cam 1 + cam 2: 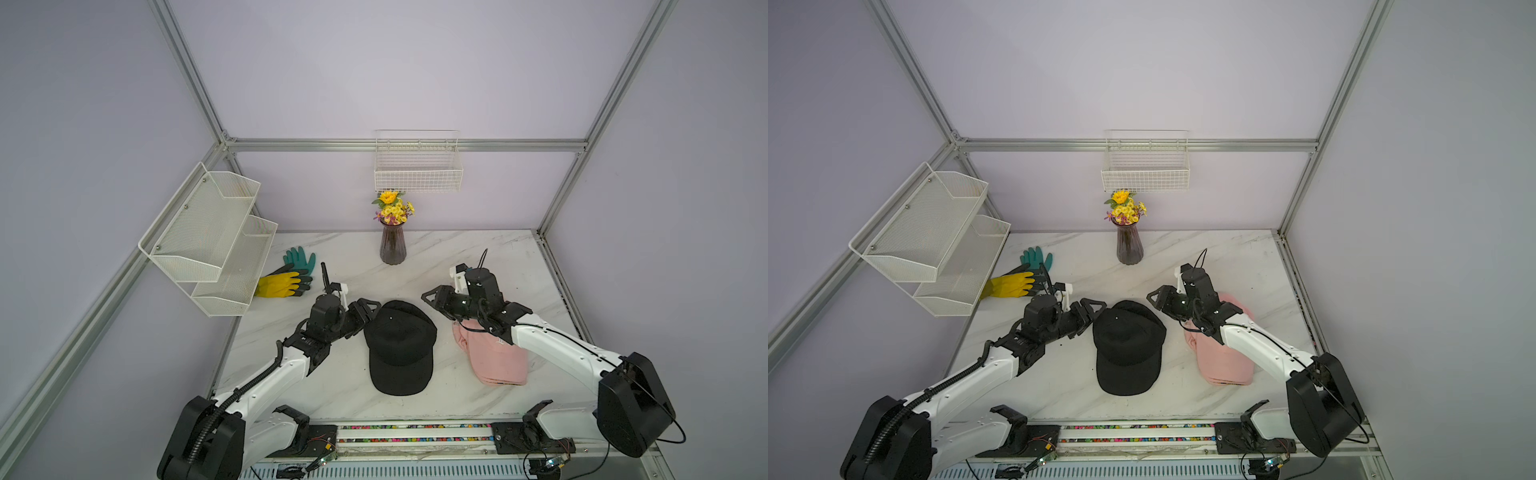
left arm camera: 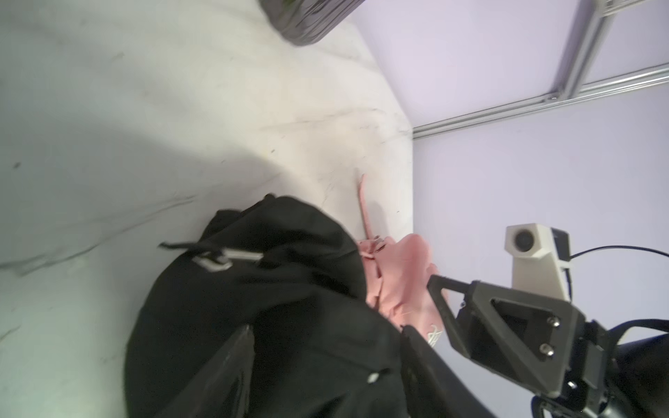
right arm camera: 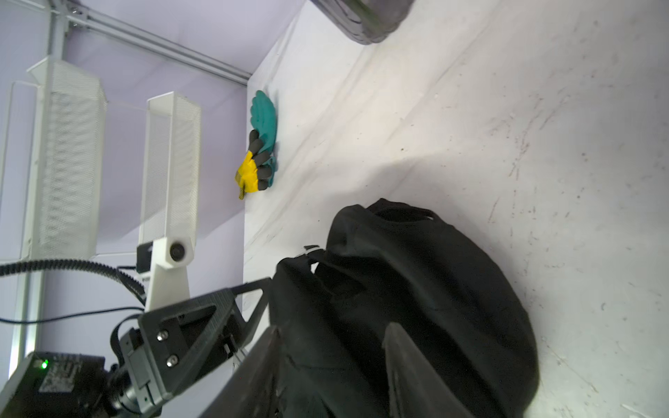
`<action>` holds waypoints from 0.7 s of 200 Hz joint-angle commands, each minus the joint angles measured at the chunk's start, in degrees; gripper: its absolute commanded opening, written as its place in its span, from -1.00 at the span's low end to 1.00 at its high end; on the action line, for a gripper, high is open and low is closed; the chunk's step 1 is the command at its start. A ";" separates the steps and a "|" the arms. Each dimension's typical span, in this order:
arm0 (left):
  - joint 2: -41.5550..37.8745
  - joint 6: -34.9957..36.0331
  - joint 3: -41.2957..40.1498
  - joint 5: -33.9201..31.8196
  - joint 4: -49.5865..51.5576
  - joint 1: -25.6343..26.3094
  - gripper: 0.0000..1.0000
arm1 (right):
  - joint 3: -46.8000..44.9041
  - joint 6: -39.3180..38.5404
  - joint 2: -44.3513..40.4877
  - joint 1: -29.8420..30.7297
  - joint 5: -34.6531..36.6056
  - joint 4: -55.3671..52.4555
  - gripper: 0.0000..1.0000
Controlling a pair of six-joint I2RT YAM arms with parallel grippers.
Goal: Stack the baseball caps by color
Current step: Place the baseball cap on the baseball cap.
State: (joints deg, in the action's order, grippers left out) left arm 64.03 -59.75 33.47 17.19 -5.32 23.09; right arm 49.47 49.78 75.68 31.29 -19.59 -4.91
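Note:
Black baseball caps [image 1: 399,345] [image 1: 1127,349] lie piled in the middle of the marble table, brims toward the front edge; how many are in the pile I cannot tell. Pink baseball caps [image 1: 496,359] [image 1: 1225,361] lie to their right, partly under my right arm, and white lettering shows in the left wrist view [image 2: 398,275]. My left gripper [image 1: 365,309] [image 2: 327,329] is open at the left rear edge of the black crown. My right gripper [image 1: 430,297] [image 3: 333,327] is open just off the crown's right rear, with the black fabric [image 3: 416,289] ahead of its jaws.
A dark vase of yellow flowers [image 1: 392,245] stands at the back centre. Teal and yellow gloves [image 1: 286,276] lie at the back left beside a white mesh shelf [image 1: 212,237]. A wire basket [image 1: 417,166] hangs on the rear wall.

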 commanded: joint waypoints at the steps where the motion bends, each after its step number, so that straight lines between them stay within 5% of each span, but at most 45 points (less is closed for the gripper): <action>1: 0.81 6.87 2.96 1.74 -0.12 0.82 0.32 | 1.99 -7.97 -1.50 5.24 2.87 -6.40 0.06; 31: 4.47 8.44 4.37 1.10 -0.53 3.49 0.38 | 1.92 -13.74 -2.06 11.18 14.25 -15.79 0.35; 140: 13.08 3.32 0.36 -3.91 -16.03 6.06 0.43 | 1.11 -19.39 7.73 12.04 27.45 -13.74 0.35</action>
State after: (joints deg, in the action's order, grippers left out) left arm 76.84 -55.22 34.22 14.83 -15.27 28.60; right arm 51.29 31.46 81.62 42.94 3.22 -20.43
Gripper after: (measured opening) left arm 0.711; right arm 0.670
